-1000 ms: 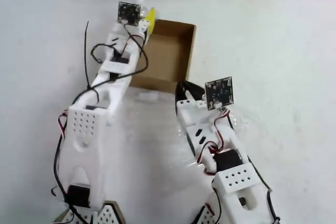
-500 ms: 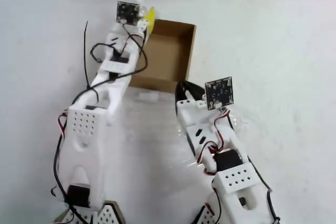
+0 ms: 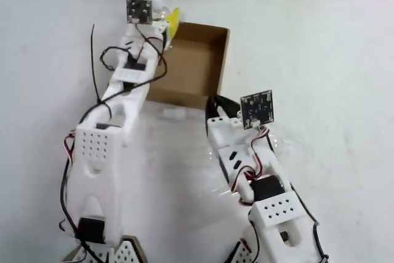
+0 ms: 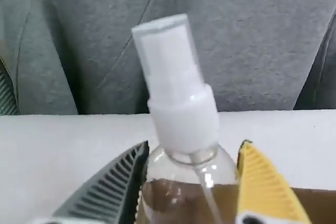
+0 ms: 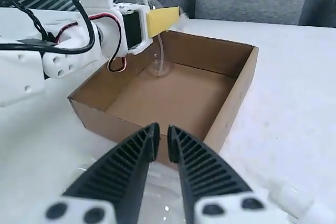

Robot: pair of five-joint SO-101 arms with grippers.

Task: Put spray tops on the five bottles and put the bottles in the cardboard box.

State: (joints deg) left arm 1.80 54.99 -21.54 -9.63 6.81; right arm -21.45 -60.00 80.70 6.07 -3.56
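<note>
The bottle (image 4: 181, 192), with its spray top (image 4: 176, 93) already on, stands upright over the far corner of the box (image 3: 223, 53). The left gripper (image 4: 189, 182) is clamped on its shoulder, one jaw on each side just below the collar. In the right wrist view the bottle's base (image 5: 159, 66) sits low inside the box, but I cannot tell whether it touches the floor. The step in hand looks like the set-down. To do it well, I would lower the bottle straight until the base bears on the cardboard, keep it upright, and only then part the jaws. The gripper should then lift straight up so a jaw does not clip the top or the near wall. Keeping the bottle tight in that corner should leave room for the other four. The right gripper (image 5: 163, 132) hangs just before the box's front wall, its jaws almost together on nothing. What may be a clear bottle (image 3: 172, 113) lies on the table (image 3: 320, 41) beside it.
</note>
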